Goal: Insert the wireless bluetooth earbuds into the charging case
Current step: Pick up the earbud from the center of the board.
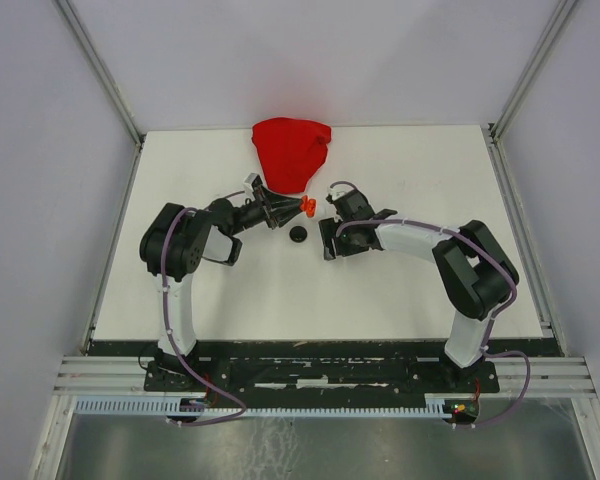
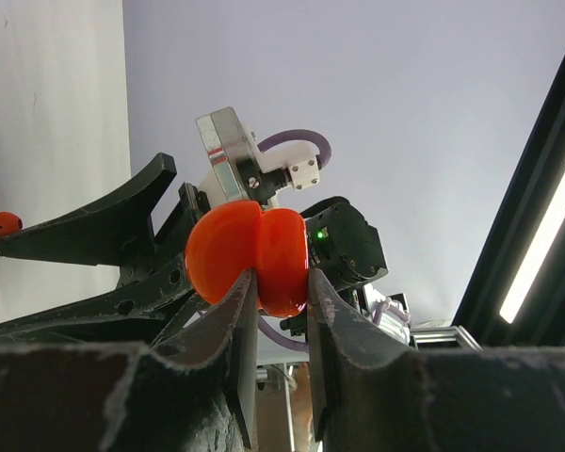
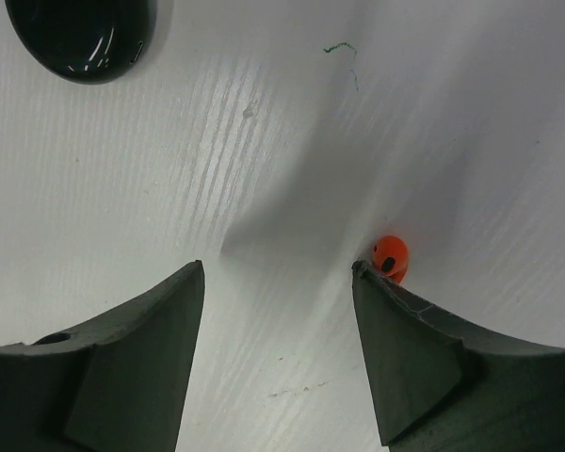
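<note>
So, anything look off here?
One thing: the red earbud lies beside the open right hand, not centred between its fingers. The left hand grips the red charging case normally.

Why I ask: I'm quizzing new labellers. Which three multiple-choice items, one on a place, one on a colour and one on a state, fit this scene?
1. Where does the red cloth lie?
A. at the far edge of the table
B. at its near edge
C. under the right gripper

2. What colour is the round case lying on the table?
A. white
B. blue
C. black

3. How do the jaws of the left gripper stand?
A. wide open and empty
B. shut on the red case
C. shut on the cloth

Answers:
1 A, since the top view shows the cloth bunched against the far edge.
2 C, since the black case is glossy black in the top and right wrist views.
3 B, since the left wrist view shows the red case pinched between them.
</note>
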`<state>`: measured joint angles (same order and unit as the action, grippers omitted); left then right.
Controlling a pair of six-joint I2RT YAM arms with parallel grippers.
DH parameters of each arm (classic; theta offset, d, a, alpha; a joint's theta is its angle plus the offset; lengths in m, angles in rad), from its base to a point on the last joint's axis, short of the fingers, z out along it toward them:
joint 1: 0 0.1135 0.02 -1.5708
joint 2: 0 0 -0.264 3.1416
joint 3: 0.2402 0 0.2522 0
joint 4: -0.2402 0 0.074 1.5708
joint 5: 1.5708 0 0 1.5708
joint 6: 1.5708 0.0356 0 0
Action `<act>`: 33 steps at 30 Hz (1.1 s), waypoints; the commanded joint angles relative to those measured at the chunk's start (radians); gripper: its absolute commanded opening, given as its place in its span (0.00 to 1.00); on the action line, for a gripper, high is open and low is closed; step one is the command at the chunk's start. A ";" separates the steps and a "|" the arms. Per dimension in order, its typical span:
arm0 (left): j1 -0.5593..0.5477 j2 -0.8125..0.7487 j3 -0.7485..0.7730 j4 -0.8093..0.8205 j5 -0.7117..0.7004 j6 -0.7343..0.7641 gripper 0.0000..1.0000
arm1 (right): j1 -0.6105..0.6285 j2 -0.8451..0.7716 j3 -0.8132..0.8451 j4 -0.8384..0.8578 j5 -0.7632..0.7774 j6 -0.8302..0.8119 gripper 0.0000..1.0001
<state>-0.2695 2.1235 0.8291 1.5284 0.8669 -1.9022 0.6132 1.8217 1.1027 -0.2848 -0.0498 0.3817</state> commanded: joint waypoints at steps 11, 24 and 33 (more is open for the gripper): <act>0.006 -0.040 0.008 0.202 0.008 0.021 0.03 | 0.008 -0.115 0.065 -0.077 0.049 -0.026 0.70; 0.006 -0.049 -0.006 0.200 0.004 0.027 0.03 | -0.001 -0.008 0.237 -0.274 0.214 -0.039 0.58; 0.009 -0.061 -0.013 0.200 0.003 0.030 0.03 | -0.017 0.058 0.275 -0.298 0.179 -0.019 0.51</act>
<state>-0.2695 2.1120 0.8192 1.5284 0.8661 -1.9018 0.6048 1.8687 1.3296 -0.5636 0.1242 0.3485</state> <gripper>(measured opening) 0.305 0.510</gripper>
